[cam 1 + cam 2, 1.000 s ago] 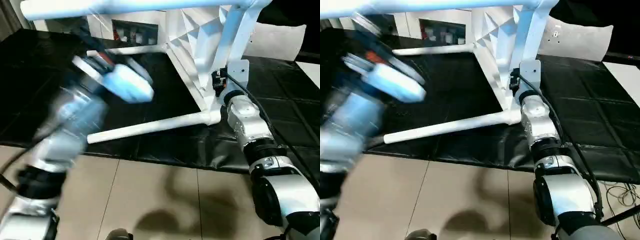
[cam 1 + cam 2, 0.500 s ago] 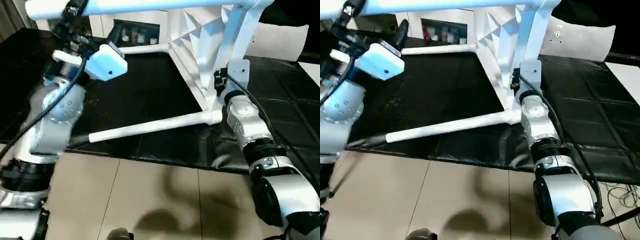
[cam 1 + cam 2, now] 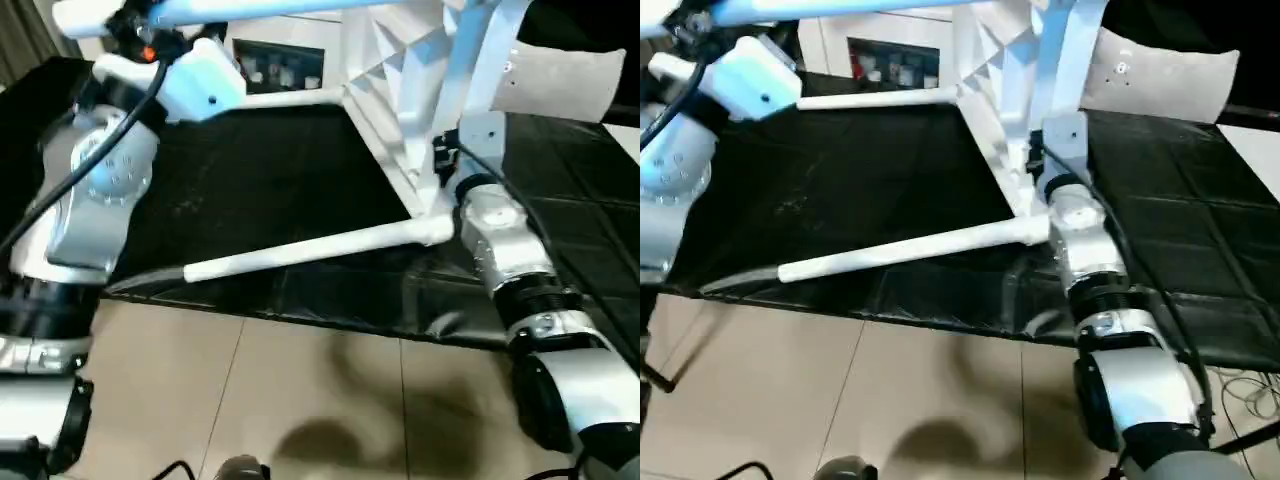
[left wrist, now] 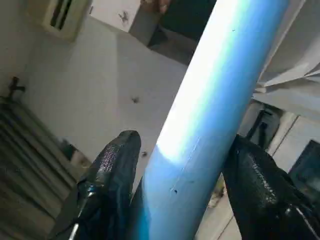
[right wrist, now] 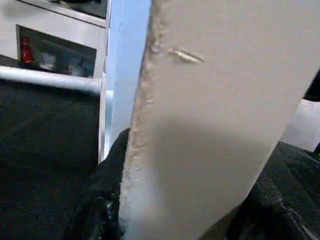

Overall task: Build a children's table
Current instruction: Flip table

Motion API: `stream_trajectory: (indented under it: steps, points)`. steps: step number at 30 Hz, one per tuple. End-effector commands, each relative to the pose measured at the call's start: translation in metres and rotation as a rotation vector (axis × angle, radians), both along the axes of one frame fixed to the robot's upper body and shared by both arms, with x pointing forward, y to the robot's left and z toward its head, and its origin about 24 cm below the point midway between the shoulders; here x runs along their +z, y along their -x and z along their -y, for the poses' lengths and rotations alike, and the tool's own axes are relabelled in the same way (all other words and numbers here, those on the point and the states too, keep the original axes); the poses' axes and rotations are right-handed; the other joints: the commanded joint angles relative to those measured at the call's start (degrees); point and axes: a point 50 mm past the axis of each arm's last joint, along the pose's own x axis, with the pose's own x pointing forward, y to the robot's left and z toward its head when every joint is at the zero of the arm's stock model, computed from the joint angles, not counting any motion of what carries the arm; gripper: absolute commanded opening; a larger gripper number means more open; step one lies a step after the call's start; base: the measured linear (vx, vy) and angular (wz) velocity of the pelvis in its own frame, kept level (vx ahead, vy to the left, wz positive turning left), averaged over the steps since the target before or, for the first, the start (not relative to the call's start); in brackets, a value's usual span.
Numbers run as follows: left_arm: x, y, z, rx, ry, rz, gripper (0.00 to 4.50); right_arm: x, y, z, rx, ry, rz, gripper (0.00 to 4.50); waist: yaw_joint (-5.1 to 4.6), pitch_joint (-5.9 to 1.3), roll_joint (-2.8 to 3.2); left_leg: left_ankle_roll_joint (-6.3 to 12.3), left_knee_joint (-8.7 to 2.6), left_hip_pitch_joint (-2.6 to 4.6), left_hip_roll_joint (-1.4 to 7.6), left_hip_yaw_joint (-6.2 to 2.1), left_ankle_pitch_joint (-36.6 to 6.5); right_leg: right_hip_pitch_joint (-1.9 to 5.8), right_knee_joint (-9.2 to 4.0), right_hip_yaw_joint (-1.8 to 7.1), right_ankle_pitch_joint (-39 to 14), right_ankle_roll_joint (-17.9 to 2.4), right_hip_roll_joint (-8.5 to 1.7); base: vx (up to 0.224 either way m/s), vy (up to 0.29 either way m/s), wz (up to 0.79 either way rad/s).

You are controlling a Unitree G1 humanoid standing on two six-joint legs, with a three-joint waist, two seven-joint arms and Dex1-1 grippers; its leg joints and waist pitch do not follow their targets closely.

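Three legs were what you could count on the children's table (image 3: 400,110) from the left eye view: one along the top edge (image 3: 300,10), one reaching back over the black mat (image 3: 260,180), one lying low toward you (image 3: 300,250); the top stood tipped on its edge on that mat. In the right eye view your right gripper (image 3: 1040,165) sat at the near corner of the top. In the left wrist view your left gripper (image 4: 180,165) had both fingers (image 4: 115,165) around the upper leg, one each side, touching or nearly so. In the right wrist view the jaws were clamped on a white part of the table. You looked to be taking hold of the upper leg, already attached; next, I'd judge, let go with the right and turn the whole table over.
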Motion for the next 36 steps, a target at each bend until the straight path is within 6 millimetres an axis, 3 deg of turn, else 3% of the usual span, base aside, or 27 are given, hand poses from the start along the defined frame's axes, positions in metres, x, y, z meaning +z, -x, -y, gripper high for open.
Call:
stream_trajectory:
  steps: [1,4,7,10,12,13,14,17,18,22,23,25,27,28,33,36]
  points:
    - [-0.021,-0.008,0.004,-0.024,-0.013,-0.156,2.41,0.015,0.0,0.004,0.046,0.293,0.045,1.7,-0.42,-3.93,-0.32,-1.04,-3.62,1.16,3.17,-1.27,-7.2,2.55,-3.8,3.48,-2.8,-8.3,-5.32,0.0,0.0,0.0]
    - [-0.022,-0.008,0.002,-0.031,0.0,-0.192,2.23,0.025,0.0,0.007,0.069,0.326,0.057,1.7,-0.29,-3.91,-0.35,-0.65,-3.55,1.12,3.16,-1.2,-6.9,2.6,-3.83,3.53,-3.4,-8.2,-5.31,0.0,0.0,0.0]
    - [-0.022,-0.009,0.001,-0.073,0.094,-0.272,2.13,0.046,-0.003,0.009,0.148,0.351,0.066,1.7,0.0,-3.91,-0.46,0.58,-3.35,0.85,2.99,-1.06,-6.0,2.76,-3.88,3.48,-5.1,-8.4,-5.41,0.0,0.0,0.0]
    - [-0.026,-0.01,0.002,-0.134,0.204,-0.367,2.05,0.081,-0.005,0.009,0.272,0.332,0.078,1.7,0.13,-3.82,-0.51,1.47,-3.2,0.75,2.91,-0.89,-5.7,2.71,-4.07,3.47,-7.2,-8.4,-5.34,0.0,0.0,0.0]
    - [-0.026,-0.01,0.002,-0.14,0.216,-0.379,2.01,0.086,-0.005,0.009,0.295,0.336,0.078,1.7,0.11,-3.79,-0.49,1.76,-3.14,0.72,2.97,-0.9,-5.6,2.64,-4.11,3.44,-7.4,-8.4,-5.3,0.0,0.0,0.0]
    - [-0.027,-0.01,0.001,-0.167,0.29,-0.423,2.0,0.102,-0.004,0.007,0.384,0.385,0.086,1.7,0.08,-3.76,-0.82,2.06,-3.09,0.76,2.97,-0.8,-5.6,2.62,-4.14,3.37,-7.8,-8.5,-5.25,0.0,0.0,0.0]
    - [-0.027,-0.01,0.001,-0.167,0.29,-0.423,1.99,0.102,-0.004,0.007,0.384,0.385,0.086,1.7,0.14,-3.83,-0.76,2.32,-3.0,0.79,3.0,-0.82,-5.4,2.64,-4.08,3.36,-7.5,-8.8,-5.25,0.0,0.0,0.0]
    - [-0.023,-0.01,-0.002,-0.193,0.401,-0.477,1.96,0.126,0.002,0.002,0.561,0.389,0.118,1.7,0.21,-3.6,-0.66,2.92,-2.95,0.75,3.07,-0.77,-6.1,2.38,-4.34,3.38,-8.8,-9.1,-5.2,0.0,0.0,0.0]
    - [-0.023,-0.011,-0.002,-0.198,0.439,-0.488,1.94,0.131,0.004,0.0,0.609,0.369,0.128,2.26,0.18,-3.53,-0.72,3.0,-2.98,0.73,3.07,-0.8,-6.6,2.38,-4.42,3.36,-9.8,-9.2,-5.29,0.0,0.0,0.0]
    - [-0.023,-0.013,-0.004,-0.199,0.551,-0.507,1.91,0.143,0.006,-0.004,0.68,0.405,0.185,2.44,0.27,-3.38,-0.85,2.81,-2.95,0.72,3.19,-0.85,-8.2,2.24,-4.69,3.33,-11.1,-9.3,-5.28,0.0,0.0,0.0]
    - [-0.024,-0.013,-0.004,-0.197,0.594,-0.514,1.91,0.147,0.008,-0.007,0.717,0.399,0.219,2.72,0.24,-3.34,-0.9,2.57,-3.07,0.68,3.25,-0.95,-8.3,2.35,-4.71,3.33,-11.7,-9.0,-5.44,0.0,0.0,0.0]
    - [-0.025,-0.013,-0.007,-0.18,0.629,-0.52,1.91,0.16,0.012,-0.012,0.751,0.332,0.319,2.92,0.24,-3.4,-0.93,2.41,-3.09,0.88,3.31,-0.99,-8.5,2.26,-4.79,3.31,-12.0,-9.0,-5.36,0.0,0.0,0.0]
    - [-0.026,-0.013,-0.009,-0.173,0.645,-0.524,1.91,0.167,0.015,-0.014,0.762,0.299,0.377,2.95,0.06,-3.39,-1.11,2.89,-3.07,0.62,3.26,-1.05,-8.4,2.42,-4.73,3.28,-11.2,-9.0,-5.43,0.0,0.0,0.0]
    - [-0.028,-0.013,-0.012,-0.16,0.661,-0.531,1.91,0.181,0.019,-0.013,0.769,0.229,0.469,3.09,-0.05,-3.37,-1.03,3.04,-3.01,0.69,3.23,-1.0,-9.0,2.33,-4.74,3.28,-11.5,-9.1,-5.4,0.0,0.0,0.0]
    - [-0.031,-0.012,-0.017,-0.142,0.731,-0.546,1.91,0.202,0.027,-0.005,0.781,0.135,0.607,3.72,-0.66,-3.23,-0.73,3.32,-3.17,0.9,3.42,-1.16,-10.9,1.99,-5.0,3.23,-13.7,-9.5,-5.38,0.0,0.0,0.0]
    - [-0.035,-0.011,-0.021,-0.119,0.748,-0.562,1.91,0.222,0.035,0.008,0.801,0.011,0.731,3.89,-0.58,-3.48,-0.47,3.07,-3.38,1.13,3.72,-1.34,-10.8,2.02,-4.86,3.21,-11.0,-10.3,-5.24,0.0,0.0,0.0]
